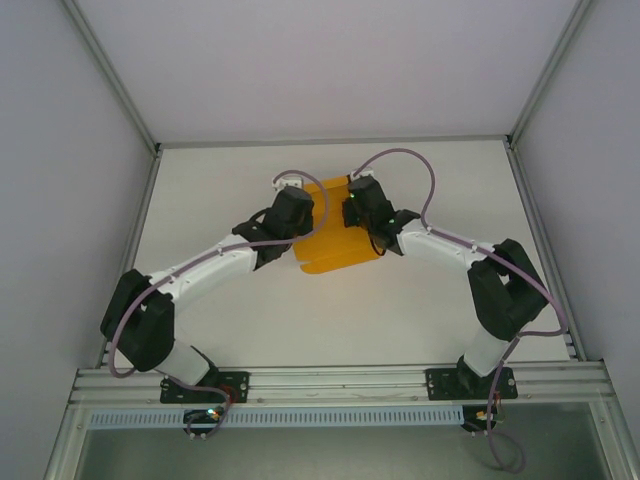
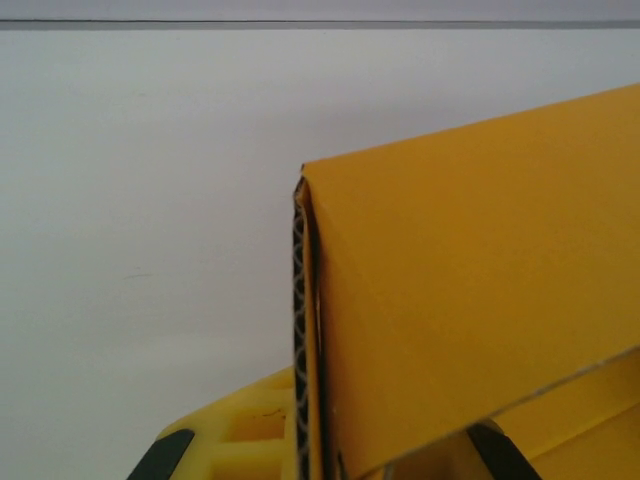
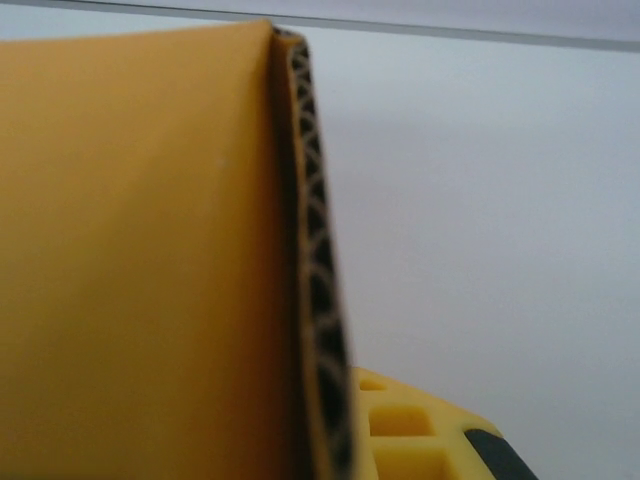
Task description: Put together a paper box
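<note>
The paper box (image 1: 338,238) is a bright orange-yellow folded card held off the white table between my two grippers. My left gripper (image 1: 300,208) grips its left edge and my right gripper (image 1: 352,208) grips its right edge. In the left wrist view the card (image 2: 470,290) shows its corrugated cut edge beside one yellow finger, and a folded panel slopes away to the right, hiding the other finger. In the right wrist view the card (image 3: 140,260) shows its corrugated cut edge (image 3: 322,300), with the yellow finger (image 3: 420,430) behind it. Both grippers are shut on the card.
The white table (image 1: 330,310) is walled by pale panels on the left, right and back. An aluminium rail (image 1: 340,385) carrying both arm bases runs along the near edge. Purple cables (image 1: 405,155) loop over both wrists.
</note>
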Available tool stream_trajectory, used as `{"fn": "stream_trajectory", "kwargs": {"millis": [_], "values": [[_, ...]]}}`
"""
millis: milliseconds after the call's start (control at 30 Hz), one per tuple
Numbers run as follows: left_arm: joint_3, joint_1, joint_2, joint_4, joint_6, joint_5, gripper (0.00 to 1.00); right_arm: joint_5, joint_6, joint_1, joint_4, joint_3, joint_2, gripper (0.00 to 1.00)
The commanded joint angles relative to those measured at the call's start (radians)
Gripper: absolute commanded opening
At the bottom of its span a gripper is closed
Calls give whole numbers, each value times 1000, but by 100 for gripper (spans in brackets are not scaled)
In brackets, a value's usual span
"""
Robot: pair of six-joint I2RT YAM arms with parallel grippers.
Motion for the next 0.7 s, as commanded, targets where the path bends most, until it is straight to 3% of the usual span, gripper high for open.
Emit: {"fn": "stream_trajectory", "kwargs": {"millis": [0, 100, 167, 233, 467, 667], "values": [[33, 7, -9, -62, -2, -60, 0, 308, -62, -13, -164, 47, 21, 0], [32, 7, -11, -58, -9, -65, 0, 523, -152, 29, -244, 77, 79, 3], [32, 7, -8, -52, -12, -62, 0, 571, -115, 34, -294, 95, 106, 2], [41, 7, -2, -59, -15, -61, 0, 517, -56, 28, -282, 83, 101, 0], [17, -1, -3, -54, -57, -58, 0, 246, 441, -73, -189, -24, -30, 0], [36, -29, 21, -59, -55, -69, 0, 227, 575, -105, -227, -26, -53, 0]]}}
